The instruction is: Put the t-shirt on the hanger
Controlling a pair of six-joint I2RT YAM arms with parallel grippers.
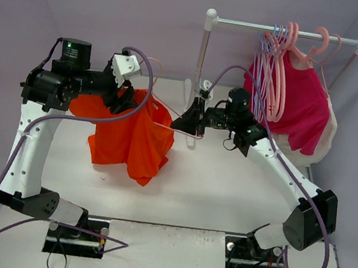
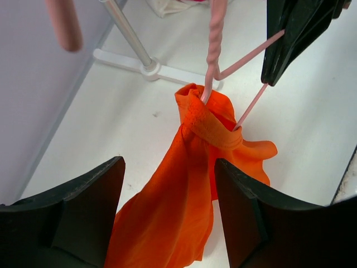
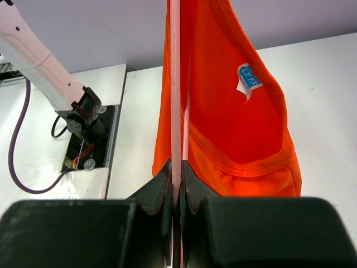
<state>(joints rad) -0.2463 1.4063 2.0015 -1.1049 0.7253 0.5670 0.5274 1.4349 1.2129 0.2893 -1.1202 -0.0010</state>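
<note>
Pinching the hanger (image 3: pixel 175 84), right fingers (image 3: pixel 158 192) clenched; left fingers (image 2: pixel 83 195) released, t-shirt (image 2: pixel 178 184) hanging beyond them

T-shirt (image 1: pixel 132 138) bright orange, plain; neck label (image 3: pixel 249 78) white, blue print. Hanger (image 3: pixel 175 84) pale pink. Shirt on rack (image 1: pixel 302 104) magenta. Rack posts (image 1: pixel 203 51) white. Rack hangers (image 1: pixel 280 75) pink, some lavender. Cables (image 1: pixel 13 165) purple. Table (image 1: pixel 211 191) white.

Orange t-shirt (image 2: pixel 184 184) hangs bunched, pale pink hanger (image 2: pixel 215 44) threaded into its neck.
</note>
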